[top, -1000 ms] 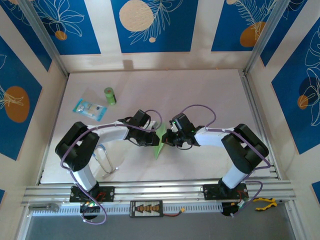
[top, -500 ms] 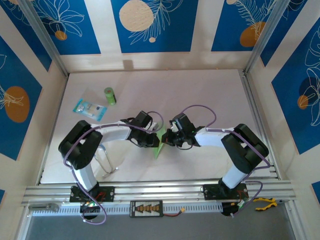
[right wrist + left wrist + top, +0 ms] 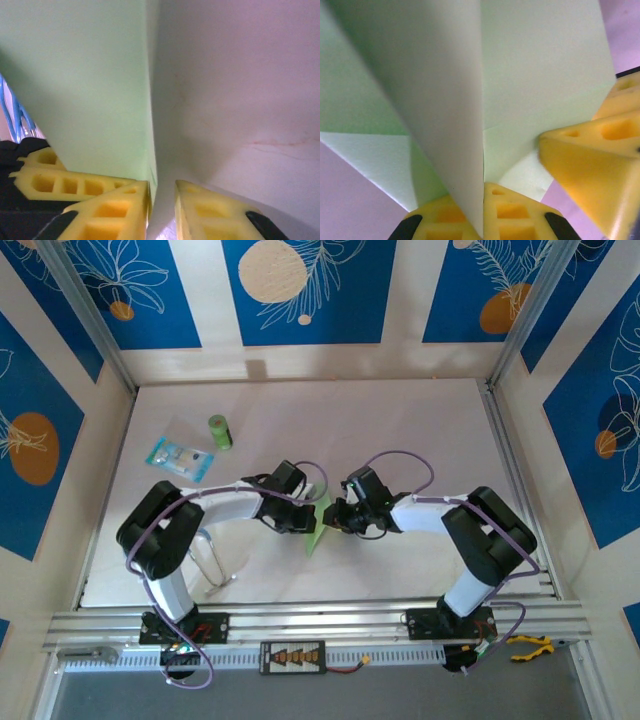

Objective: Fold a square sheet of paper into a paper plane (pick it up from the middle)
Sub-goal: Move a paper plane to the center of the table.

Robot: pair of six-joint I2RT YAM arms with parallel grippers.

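The pale-green sheet of paper is folded into a narrow pointed shape and stands on edge in the middle of the table, between my two grippers. My left gripper is shut on an upright fold of the paper, and its fingertips press the flap from both sides. My right gripper faces it from the right with its jaws slightly open. The paper's edge runs into the gap, lying against the left finger. One right finger touches the sheet in the left wrist view.
A small green cylinder and a clear blue-printed packet lie at the back left. A bent metal wire stand sits by the left arm's base. Blue-patterned walls enclose the table.
My left gripper has closed fully on the paper fold. My right gripper's jaws, shut before, have parted a little. Both arms have barely shifted.
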